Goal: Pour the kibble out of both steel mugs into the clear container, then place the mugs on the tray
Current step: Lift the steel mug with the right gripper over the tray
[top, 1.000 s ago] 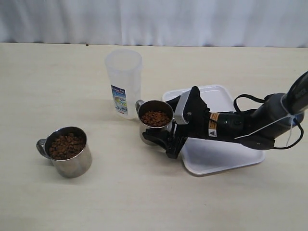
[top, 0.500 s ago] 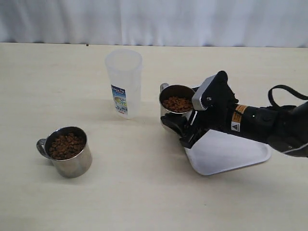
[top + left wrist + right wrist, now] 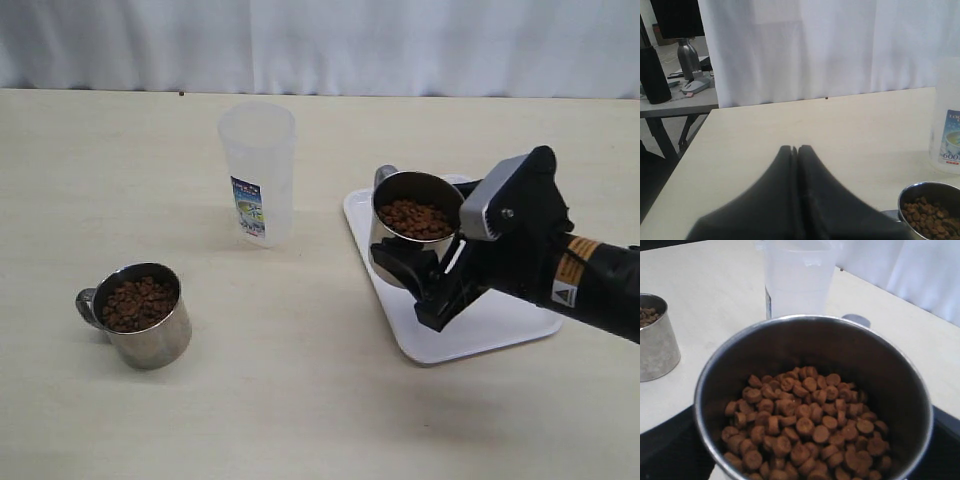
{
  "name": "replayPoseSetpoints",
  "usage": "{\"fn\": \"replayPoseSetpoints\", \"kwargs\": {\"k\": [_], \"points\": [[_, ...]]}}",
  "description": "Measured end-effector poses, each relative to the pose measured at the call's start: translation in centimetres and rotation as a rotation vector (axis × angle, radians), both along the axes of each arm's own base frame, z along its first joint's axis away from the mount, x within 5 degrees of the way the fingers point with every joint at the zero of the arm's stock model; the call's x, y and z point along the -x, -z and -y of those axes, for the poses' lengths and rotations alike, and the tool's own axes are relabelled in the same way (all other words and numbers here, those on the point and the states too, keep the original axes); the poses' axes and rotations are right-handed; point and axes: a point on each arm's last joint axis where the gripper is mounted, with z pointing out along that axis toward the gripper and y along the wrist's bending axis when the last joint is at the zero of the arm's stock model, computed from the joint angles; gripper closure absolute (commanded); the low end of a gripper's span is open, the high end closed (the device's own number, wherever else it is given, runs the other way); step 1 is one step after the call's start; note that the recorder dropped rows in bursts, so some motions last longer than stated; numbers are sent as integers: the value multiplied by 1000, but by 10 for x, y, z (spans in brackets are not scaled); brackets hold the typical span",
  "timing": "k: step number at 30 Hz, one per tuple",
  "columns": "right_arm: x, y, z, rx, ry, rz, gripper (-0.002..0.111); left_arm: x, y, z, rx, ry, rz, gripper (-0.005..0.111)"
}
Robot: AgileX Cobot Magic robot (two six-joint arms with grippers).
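Observation:
A steel mug point(image 3: 415, 225) with kibble point(image 3: 416, 218) in it hangs upright above the left part of the white tray point(image 3: 500, 320). My right gripper point(image 3: 425, 275) is shut on its lower wall from the right. In the right wrist view this mug point(image 3: 810, 340) fills the frame, with its kibble point(image 3: 805, 425) heaped inside. The clear container point(image 3: 258, 170) stands upright to the left of it. The other steel mug point(image 3: 140, 315), also full of kibble point(image 3: 135, 300), sits at the front left. My left gripper point(image 3: 796, 148) is shut on nothing, with that mug point(image 3: 930, 210) beside it.
A white curtain point(image 3: 320, 45) hangs along the table's far edge. In the left wrist view a second table point(image 3: 675, 97) with dark objects stands beyond the table's side edge. The left arm is out of the exterior view.
My right gripper has lifted the mug from beside the clear container and carried it to the right, over the tray. The left mug and container have not moved.

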Motion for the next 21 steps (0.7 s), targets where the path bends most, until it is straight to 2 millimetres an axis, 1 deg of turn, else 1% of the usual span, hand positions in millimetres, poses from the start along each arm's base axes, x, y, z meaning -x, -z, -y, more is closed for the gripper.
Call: {"fn": "replayPoseSetpoints", "kwargs": {"k": [8, 15, 19, 21], "points": [[26, -20, 14, -36, 105, -46, 103, 0, 0, 0, 0, 0, 0, 107], [36, -31, 25, -38, 214, -95, 103, 0, 0, 0, 0, 0, 0, 107], [38, -32, 31, -24, 272, -136, 103, 0, 0, 0, 0, 0, 0, 107], [38, -32, 30, -1, 286, -156, 103, 0, 0, 0, 0, 0, 0, 107]]}}
